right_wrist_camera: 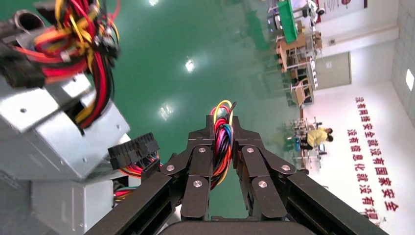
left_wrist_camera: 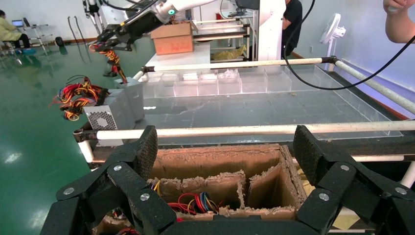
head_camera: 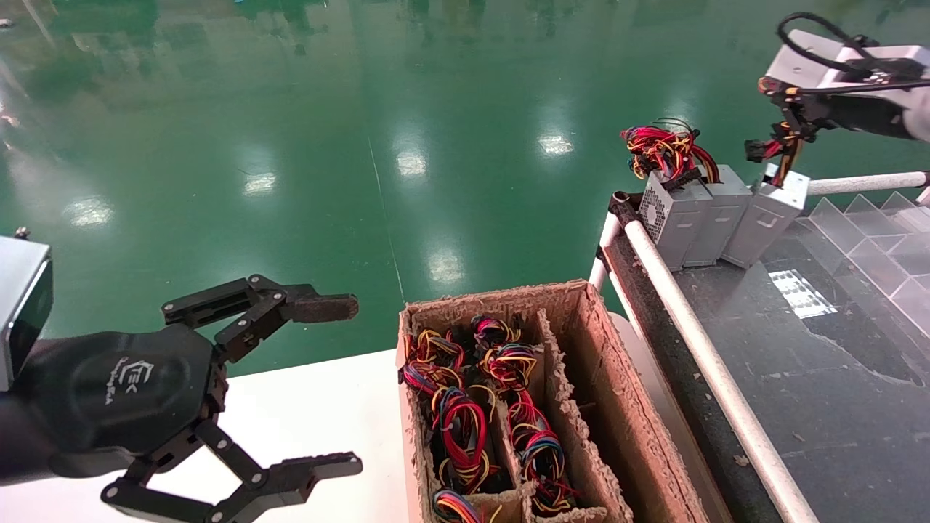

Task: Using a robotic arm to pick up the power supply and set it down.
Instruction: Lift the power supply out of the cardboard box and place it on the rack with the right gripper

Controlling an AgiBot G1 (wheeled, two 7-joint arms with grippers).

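The power supply (head_camera: 769,216), a small grey metal box, stands tilted at the far end of the dark rail-edged table (head_camera: 835,378), leaning away from two like boxes. Its orange-yellow-red wire bundle (right_wrist_camera: 221,147) rises from its top, and my right gripper (head_camera: 788,109) is shut on that bundle, with a black connector (right_wrist_camera: 133,151) hanging beside the fingers. The box's lower end is at the table top; I cannot tell whether it touches. In the left wrist view the same box (left_wrist_camera: 134,97) hangs under the right gripper (left_wrist_camera: 105,43). My left gripper (head_camera: 334,385) is open and holds nothing.
Two other grey boxes (head_camera: 686,218) with a mostly red bundle (head_camera: 665,152) stand beside the power supply. A worn cardboard box (head_camera: 581,407) with dividers holds more wire bundles to the right of the left gripper. White tube rails (head_camera: 697,341) edge the table; clear trays (head_camera: 879,247) line its right side.
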